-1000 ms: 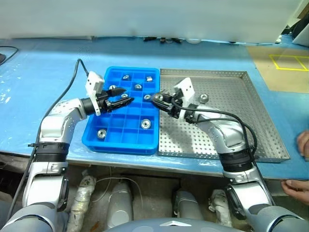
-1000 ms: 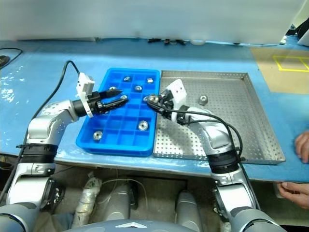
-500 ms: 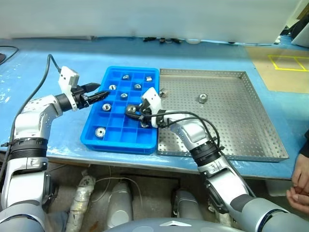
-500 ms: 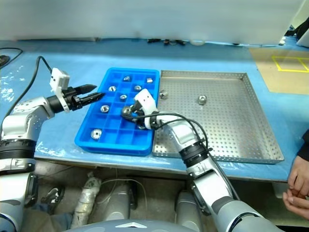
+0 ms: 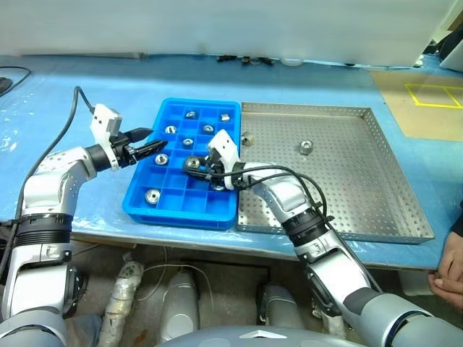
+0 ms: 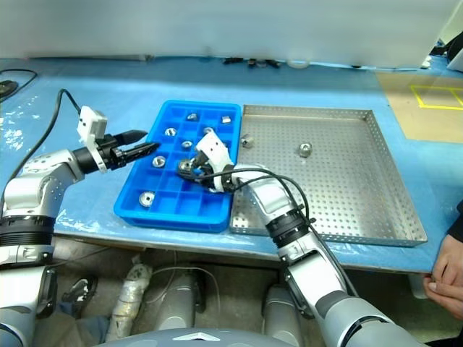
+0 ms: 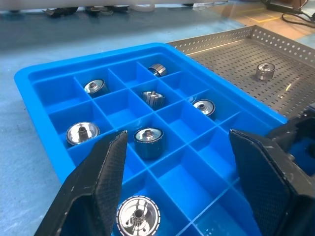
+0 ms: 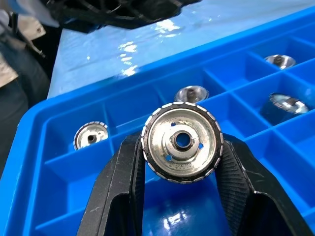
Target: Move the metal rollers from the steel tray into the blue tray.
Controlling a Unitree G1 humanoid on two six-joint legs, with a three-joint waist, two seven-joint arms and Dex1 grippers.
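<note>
The blue tray (image 5: pixel 139 208) lies left of the steel tray (image 5: pixel 340 188), and several of its compartments hold metal rollers (image 5: pixel 152 195). Two rollers (image 5: pixel 305 147) (image 5: pixel 245 137) rest on the steel tray's perforated floor. My right gripper (image 5: pixel 192 164) hovers over the middle of the blue tray, shut on one roller (image 8: pixel 182 141) with its holed face towards the wrist camera. My left gripper (image 5: pixel 148 147) is level at the blue tray's left rim, pointing right. It is open with nothing between its fingers (image 7: pixel 98 196).
A person's hand (image 5: pixel 450 269) is at the table's near right corner. A black cable (image 5: pixel 72 119) runs from the left wrist across the blue table cover. Small dark items (image 5: pixel 246 59) lie along the far edge. Yellow tape marks (image 5: pixel 434 94) the brown surface at far right.
My right gripper carried the roller left from the trays' shared edge to over the blue tray's middle. My left gripper drew back left to the tray's rim.
</note>
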